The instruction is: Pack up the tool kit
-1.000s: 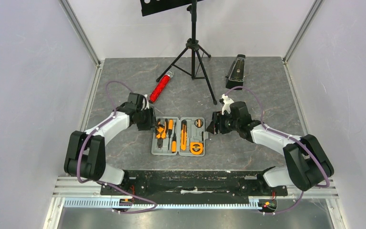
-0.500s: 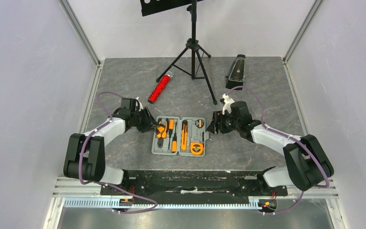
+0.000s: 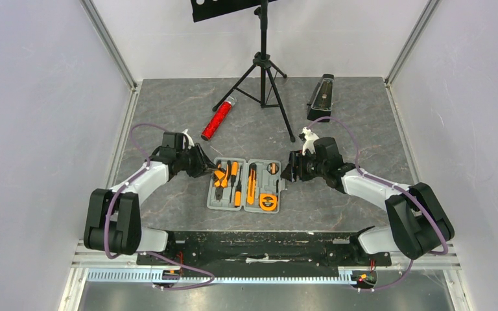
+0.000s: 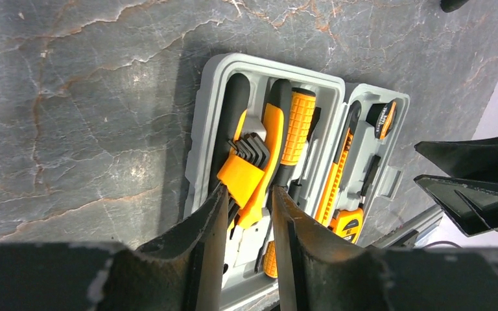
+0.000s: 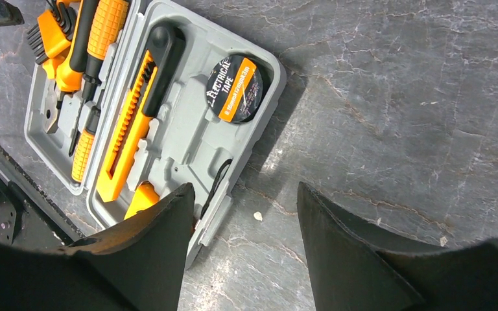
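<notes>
The grey tool kit case (image 3: pixel 210 202) lies open on the table between both arms, with orange-and-black tools in its recesses. My left gripper (image 3: pixel 209 170) is at the case's left edge. Its jaws (image 4: pixel 249 192) stand narrowly open, either side of an orange hex-key holder (image 4: pixel 238 173) that lies over the pliers (image 4: pixel 269 146). A screwdriver (image 4: pixel 298 120) rests beside them. My right gripper (image 3: pixel 287 173) is open at the case's right edge (image 5: pixel 272 84). One finger (image 5: pixel 162 227) sits over the rim and the other over bare table. The right half holds a utility knife (image 5: pixel 126 142) and a tape roll (image 5: pixel 235 79).
A red glittery cylinder (image 3: pixel 218 118) lies behind the case to the left. A black tripod stand (image 3: pixel 264 71) is at the back centre, and a black metronome (image 3: pixel 322 97) at the back right. Walls close in both sides.
My left wrist has risen a little and turned, and its jaws have narrowed. The right arm has not moved.
</notes>
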Robot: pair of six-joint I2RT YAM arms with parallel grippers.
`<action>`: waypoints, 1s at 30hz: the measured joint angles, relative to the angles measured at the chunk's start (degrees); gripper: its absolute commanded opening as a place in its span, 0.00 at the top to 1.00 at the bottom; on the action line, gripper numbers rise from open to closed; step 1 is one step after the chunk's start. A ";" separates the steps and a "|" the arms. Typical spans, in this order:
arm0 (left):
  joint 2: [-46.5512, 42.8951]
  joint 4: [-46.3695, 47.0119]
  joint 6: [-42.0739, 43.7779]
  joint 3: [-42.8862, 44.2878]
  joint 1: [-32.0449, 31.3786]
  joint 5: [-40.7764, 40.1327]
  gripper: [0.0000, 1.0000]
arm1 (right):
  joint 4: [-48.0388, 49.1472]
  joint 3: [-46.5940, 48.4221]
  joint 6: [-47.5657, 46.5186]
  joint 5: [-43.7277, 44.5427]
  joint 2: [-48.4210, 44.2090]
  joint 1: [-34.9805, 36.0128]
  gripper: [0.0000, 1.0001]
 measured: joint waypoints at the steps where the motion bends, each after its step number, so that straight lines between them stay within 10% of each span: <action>1: -0.02 -0.11 0.00 0.00 0.00 -0.04 0.58 | 0.07 0.00 0.02 -0.02 0.00 0.00 0.38; 30: -1.77 2.58 -5.64 -4.72 -0.22 -3.48 0.57 | 1.53 -0.02 0.85 -0.46 0.09 -0.20 0.38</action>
